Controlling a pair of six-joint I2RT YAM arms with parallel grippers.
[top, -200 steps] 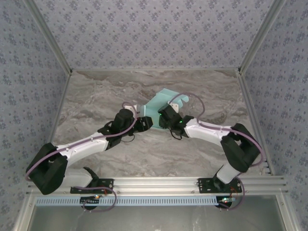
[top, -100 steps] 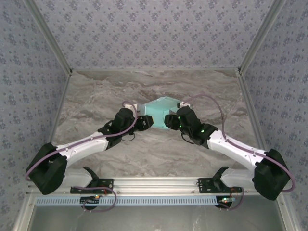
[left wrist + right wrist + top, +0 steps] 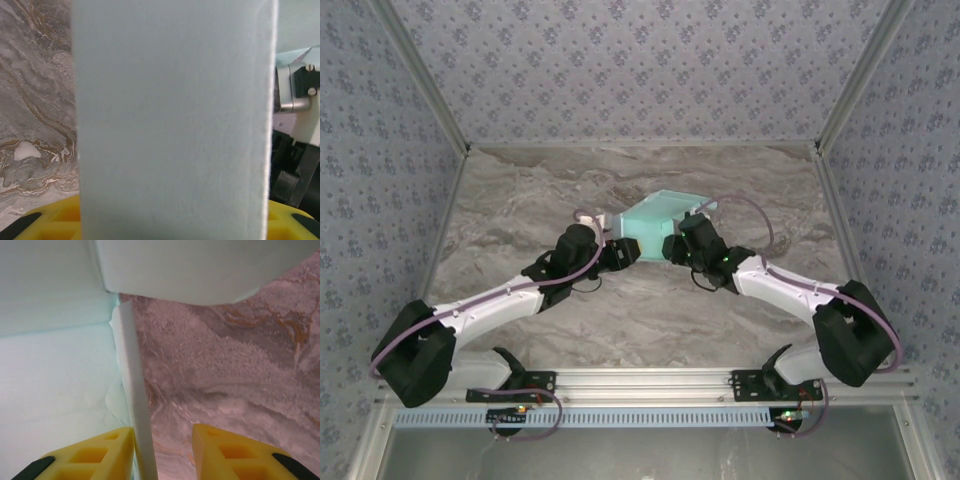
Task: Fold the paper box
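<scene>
Two yellow fingers [image 3: 90, 452] of the right gripper [image 3: 163, 442] stand apart, straddling a raised edge of the pale aqua thin-card paper box [image 3: 55, 375]. The edge sits against the finger on the left of the wrist view, and bare tabletop shows between it and the other finger, so the jaws are open, not clamped.

Left gripper [image 3: 626, 254]: in its wrist view a flat aqua panel spans the gap from one yellow fingertip to the other and hides the contact. Cannot tell if it is pinched or just lying across.

From the top view the box sits mid-table towards the back wall, part-formed with panels folded up. The left gripper is at its near-left edge and the right gripper at its near-right side, the two tips close together.

It rests on the grey marbled table [image 3: 520, 200]. Both arms reach in from the aluminium rail [image 3: 650, 380] at the near edge.
</scene>
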